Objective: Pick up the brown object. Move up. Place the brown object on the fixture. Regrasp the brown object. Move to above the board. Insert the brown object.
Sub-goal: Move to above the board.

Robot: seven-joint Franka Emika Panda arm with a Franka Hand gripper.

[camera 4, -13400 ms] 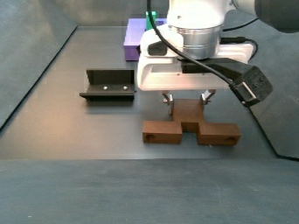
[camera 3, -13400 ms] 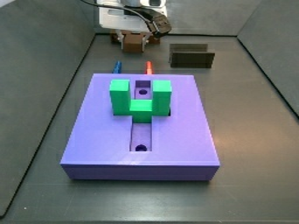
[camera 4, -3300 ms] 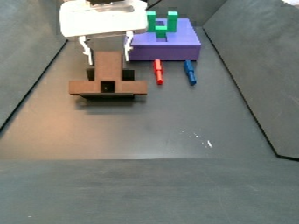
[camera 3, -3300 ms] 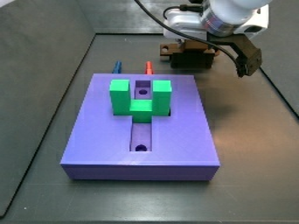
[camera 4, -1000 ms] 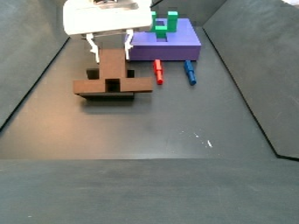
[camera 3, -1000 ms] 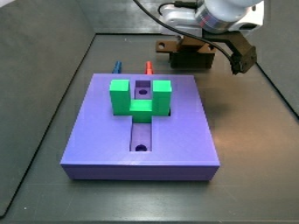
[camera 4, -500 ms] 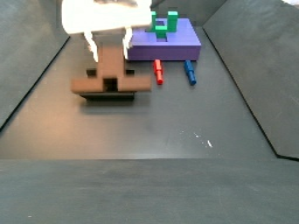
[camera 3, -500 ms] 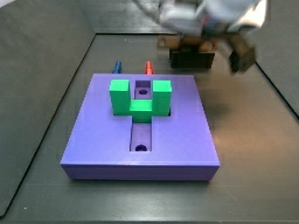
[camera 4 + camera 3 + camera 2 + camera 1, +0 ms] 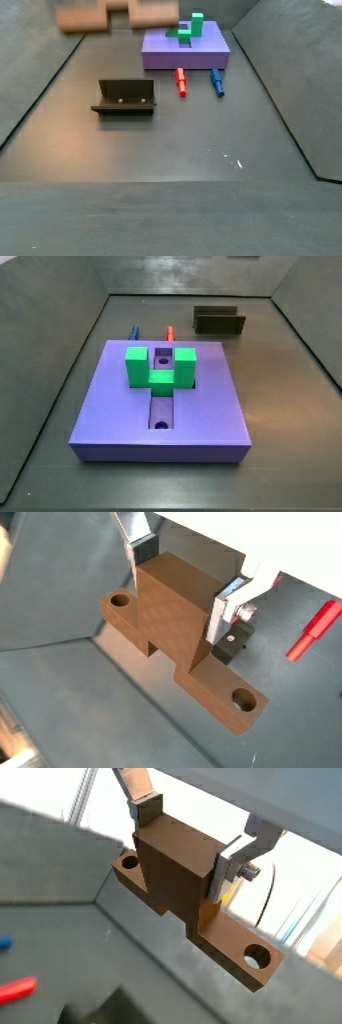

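Observation:
In both wrist views my gripper [image 9: 195, 840] [image 9: 189, 580] is shut on the brown object [image 9: 174, 868] [image 9: 167, 612], its silver fingers pressed on the sides of the upright middle block. A cross bar with a round hole near each end runs below the fingers. In a side view the brown object [image 9: 120, 14] is a blur at the top edge, high above the fixture [image 9: 124, 97], and the gripper is out of frame. The fixture [image 9: 219, 320] stands bare behind the purple board [image 9: 160, 406] [image 9: 187, 50]. The other side view shows neither gripper nor brown object.
A green U-shaped block [image 9: 162, 366] sits on the board over its slot. An orange peg [image 9: 182, 82] and a blue peg [image 9: 217, 81] lie on the floor behind the board, beside the fixture. Dark walls enclose the floor.
The gripper has lifted the brown object up off the fixture. It has left one side view and reached the top edge of the other. The fixture now stands bare.

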